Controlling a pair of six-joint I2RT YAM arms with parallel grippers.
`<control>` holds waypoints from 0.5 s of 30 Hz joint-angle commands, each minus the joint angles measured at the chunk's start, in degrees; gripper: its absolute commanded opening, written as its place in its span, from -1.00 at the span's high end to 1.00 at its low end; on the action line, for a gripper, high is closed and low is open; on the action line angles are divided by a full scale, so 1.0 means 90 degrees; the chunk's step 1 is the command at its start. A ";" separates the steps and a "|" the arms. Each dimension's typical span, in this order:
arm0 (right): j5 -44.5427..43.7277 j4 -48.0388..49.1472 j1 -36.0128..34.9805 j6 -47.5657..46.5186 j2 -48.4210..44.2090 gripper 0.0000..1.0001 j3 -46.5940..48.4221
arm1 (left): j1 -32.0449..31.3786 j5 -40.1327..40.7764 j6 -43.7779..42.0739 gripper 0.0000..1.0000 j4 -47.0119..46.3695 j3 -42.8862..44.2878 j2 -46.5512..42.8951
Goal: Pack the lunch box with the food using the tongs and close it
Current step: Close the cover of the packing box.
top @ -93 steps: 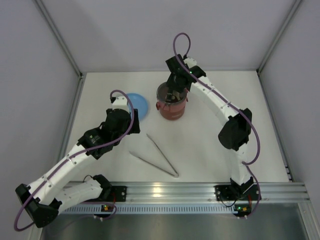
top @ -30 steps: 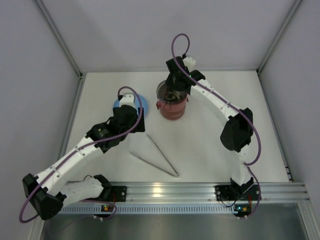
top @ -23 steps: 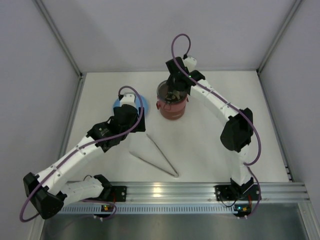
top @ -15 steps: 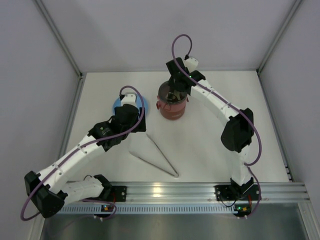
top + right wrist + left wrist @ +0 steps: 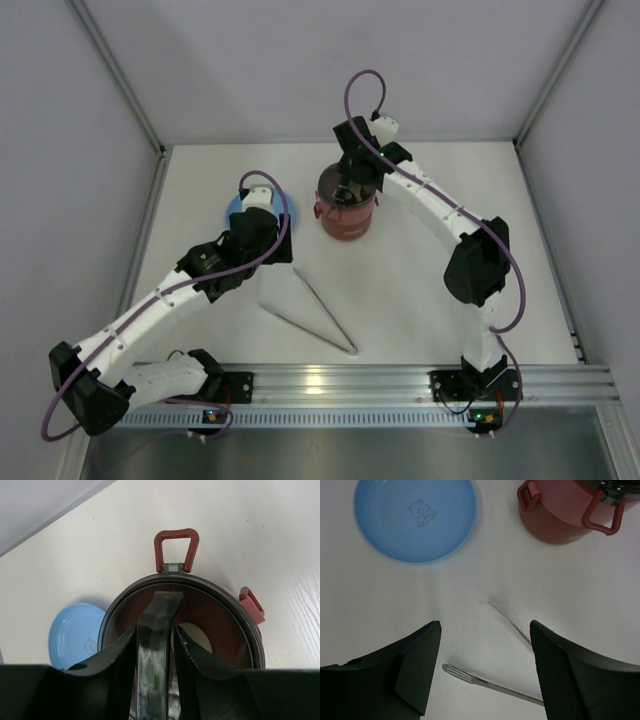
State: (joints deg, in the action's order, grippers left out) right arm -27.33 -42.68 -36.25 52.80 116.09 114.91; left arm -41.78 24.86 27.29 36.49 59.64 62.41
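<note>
- Table: no loose food shows anywhere on its bare surface in the top view.
- Lunch box: stands assembled in the upper centre of the top view. The stacking stage is judged complete.
- Top cover: sits on the rim of the lunch box in the right wrist view. Full seating cannot be confirmed.
- Blue plate: upper left of the left wrist view, nothing on it. The food transfer is judged done.
- Tongs: lie flat on the table, lower centre of the left wrist view. The arms are spread in a narrow V, pinching nothing and held by neither gripper.
- Left gripper: hovers above the tips of the tongs with its jaws wide apart, holding nothing.
- Right gripper: its jaws are clamped on the dark arched handle of the top cover.
- Red latch: stands up at the far rim. It looks unfastened, so latching is judged the remaining step.
- Cream-white patch: shows beside the handle. Whether it is food cannot be told.
</note>
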 commanded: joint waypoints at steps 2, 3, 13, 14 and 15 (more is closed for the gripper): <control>0.0146 -0.0366 -0.0035 -0.0260 -0.0340 0.32 -0.0316 | -0.0026 -0.0077 0.0142 -0.54 -0.0148 0.0258 0.0087; 0.0166 -0.0327 -0.0054 -0.0280 -0.0408 0.31 -0.0433 | -0.0026 -0.0096 0.0161 -0.54 -0.0187 0.0268 0.0106; 0.0292 -0.0278 -0.0074 -0.0583 -0.0887 0.26 -0.0942 | -0.0026 -0.0506 0.0532 -0.54 -0.0548 0.0599 0.0818; 0.0322 -0.0258 -0.0074 -0.0641 -0.0965 0.26 -0.0981 | -0.0026 -0.0536 0.0561 -0.54 -0.0558 0.0639 0.0877; 0.0438 -0.0171 -0.0074 -0.0690 -0.1024 0.26 -0.1116 | -0.0026 -0.0594 0.0591 -0.54 -0.0587 0.0707 0.0984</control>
State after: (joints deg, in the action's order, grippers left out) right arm -25.41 -41.52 -36.38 49.36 110.17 107.33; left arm -41.78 21.30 30.81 35.46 62.61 70.02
